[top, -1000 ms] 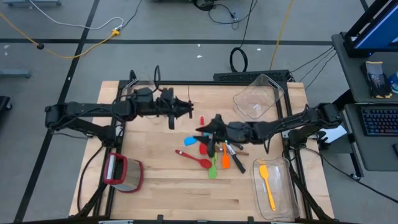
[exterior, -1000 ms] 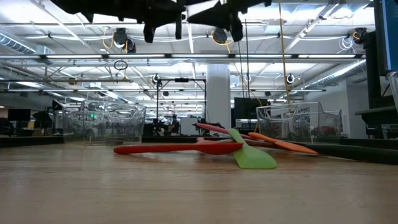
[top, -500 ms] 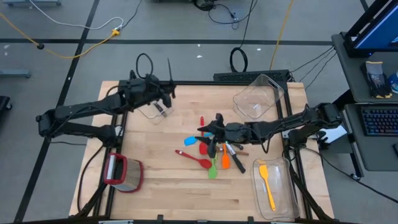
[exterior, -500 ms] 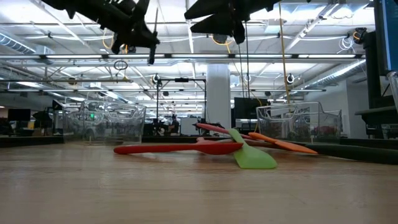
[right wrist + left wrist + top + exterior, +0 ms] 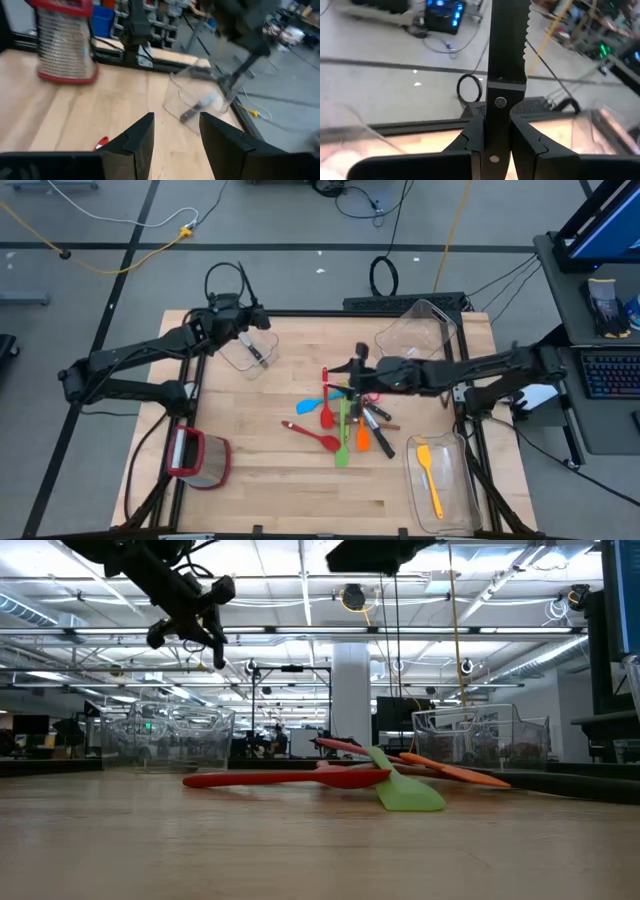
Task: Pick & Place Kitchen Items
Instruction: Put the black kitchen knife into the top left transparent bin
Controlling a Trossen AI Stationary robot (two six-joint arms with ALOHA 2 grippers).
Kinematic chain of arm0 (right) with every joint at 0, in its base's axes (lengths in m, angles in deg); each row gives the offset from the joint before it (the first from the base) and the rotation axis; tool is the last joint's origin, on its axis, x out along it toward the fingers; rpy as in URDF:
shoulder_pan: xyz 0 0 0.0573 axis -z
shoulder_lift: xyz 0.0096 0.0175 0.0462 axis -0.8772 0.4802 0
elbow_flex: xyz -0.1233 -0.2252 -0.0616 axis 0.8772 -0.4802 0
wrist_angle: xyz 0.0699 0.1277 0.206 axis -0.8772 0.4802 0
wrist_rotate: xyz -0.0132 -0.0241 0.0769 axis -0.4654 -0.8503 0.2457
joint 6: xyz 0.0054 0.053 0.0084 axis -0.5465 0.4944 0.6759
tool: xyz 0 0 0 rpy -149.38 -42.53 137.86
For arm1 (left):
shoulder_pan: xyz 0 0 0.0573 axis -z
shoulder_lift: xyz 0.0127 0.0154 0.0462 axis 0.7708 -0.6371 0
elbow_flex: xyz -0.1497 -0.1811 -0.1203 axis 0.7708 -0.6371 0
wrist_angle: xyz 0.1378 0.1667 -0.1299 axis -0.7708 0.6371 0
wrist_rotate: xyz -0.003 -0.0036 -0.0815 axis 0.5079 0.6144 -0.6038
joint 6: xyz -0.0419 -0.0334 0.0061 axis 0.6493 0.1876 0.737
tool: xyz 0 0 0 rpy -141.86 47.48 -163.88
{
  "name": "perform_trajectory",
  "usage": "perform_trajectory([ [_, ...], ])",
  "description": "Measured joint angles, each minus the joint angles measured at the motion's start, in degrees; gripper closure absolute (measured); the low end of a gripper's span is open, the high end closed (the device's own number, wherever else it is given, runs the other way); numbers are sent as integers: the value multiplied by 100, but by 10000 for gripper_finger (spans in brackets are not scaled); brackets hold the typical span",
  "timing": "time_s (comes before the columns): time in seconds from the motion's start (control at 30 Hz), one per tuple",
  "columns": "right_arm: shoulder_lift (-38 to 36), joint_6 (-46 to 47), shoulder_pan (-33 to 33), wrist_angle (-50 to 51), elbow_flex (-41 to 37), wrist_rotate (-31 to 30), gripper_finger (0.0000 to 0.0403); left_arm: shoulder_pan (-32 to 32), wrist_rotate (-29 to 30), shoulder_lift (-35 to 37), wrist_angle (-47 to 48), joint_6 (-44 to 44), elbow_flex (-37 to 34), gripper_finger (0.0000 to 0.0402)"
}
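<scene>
Wooden desk [image 5: 260,480] w/ both dark arms reaching in from the sides. Left arm stretched toward far-left corner, left hand [image 5: 243,313] raised over clear bin [image 5: 247,350], pinching black-handled knife [image 5: 506,65] by the handle, serrated blade pointing out past the fingers [image 5: 472,137] – clear only in left wrist view; from above just a thin dark line. Second knife [image 5: 256,351] lying in that bin. Right arm stretched across mid desk, right hand [image 5: 359,366] above far edge of utensil pile, fingers [image 5: 137,137] spread, nothing between. Pile at centre: blue spatula [image 5: 309,406], red spoon [image 5: 314,434], green spatula [image 5: 342,442], orange one [image 5: 362,438], overlapping, some partly under arm. Orange spatula [image 5: 428,476] in near-right bin [image 5: 462,480]. Low view: red spoon & green spatula flat on desk, right hand cut off at top
</scene>
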Motion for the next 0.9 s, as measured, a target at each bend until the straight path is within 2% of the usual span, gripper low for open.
perform_trajectory([
  [0.2, -705, -460, 375, 597, 0, 757, 257, -134, 0, -200, 356, 945, 2, 352],
  [0.4, -1151, -685, 724, 954, 0, 1265, 259, -190, -5, -402, 706, 1579, 14, 352],
  [0.47, -1247, -696, 803, 1168, -1, 1413, 259, -264, -35, -487, 1106, 1753, 138, 352],
  [0.63, -1347, -722, 953, 1490, -2, 1548, 259, -527, -84, -891, 2553, 1931, 1014, 352],
  [0.9, -1347, -907, 1007, 1787, -2, 1546, 259, -1006, -713, -1772, 4391, 2078, 2311, 352],
])
